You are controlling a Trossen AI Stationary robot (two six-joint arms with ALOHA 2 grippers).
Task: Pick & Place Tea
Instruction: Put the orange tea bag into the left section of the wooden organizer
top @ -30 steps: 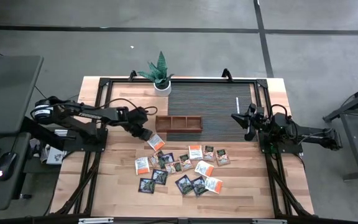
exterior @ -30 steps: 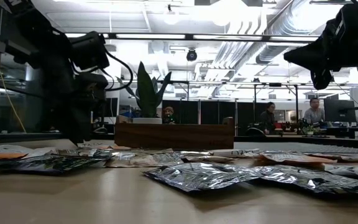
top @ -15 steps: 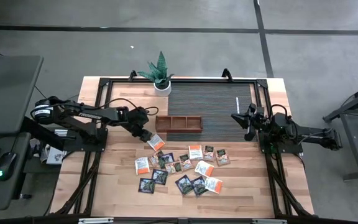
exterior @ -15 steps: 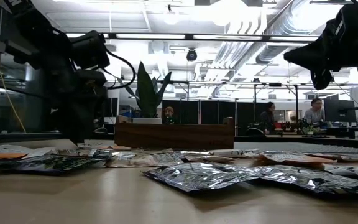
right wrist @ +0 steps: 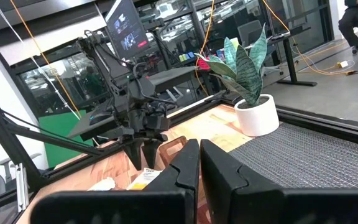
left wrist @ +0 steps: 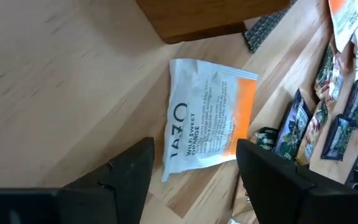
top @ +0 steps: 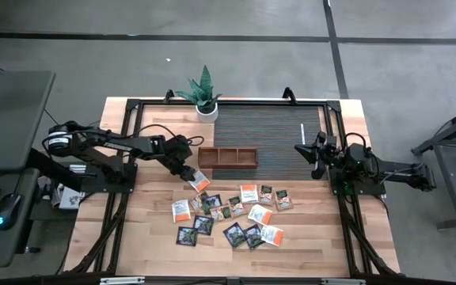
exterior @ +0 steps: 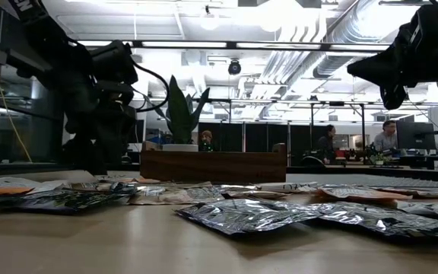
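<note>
Grey concrete floor surrounds our wooden bench [top: 307, 245], whose far half carries a dark ribbed mat [top: 275, 131] with a potted plant [top: 203, 93] at its edge. Both dark arms reach in from the sides. Our left gripper [top: 187, 172] hangs low with its jaws spread wide, nothing between them; our right gripper [top: 313, 158] waits over the mat's far side, jaws pressed together and empty.

Just beyond the left jaws sits the long wooden tray [top: 227, 157], its three compartments looking empty. Directly under and slightly ahead of those jaws lies one white-and-orange tea sachet [left wrist: 209, 118], flat on the wood, close to the tray's corner but apart from it. The remaining sachets [top: 232, 214] are scattered farther out from the left jaws, toward the bench's near edge, several overlapping.

We judge the sachet to be very light, thin and limp, with a slick printed wrapper that could skid or buckle under pressure. Lying flat, it offers little to pinch, so we would come straight down with one finger on either side and squeeze across the middle, or catch a slightly lifted edge, keeping the grip gentle enough not to crush the bag inside.
</note>
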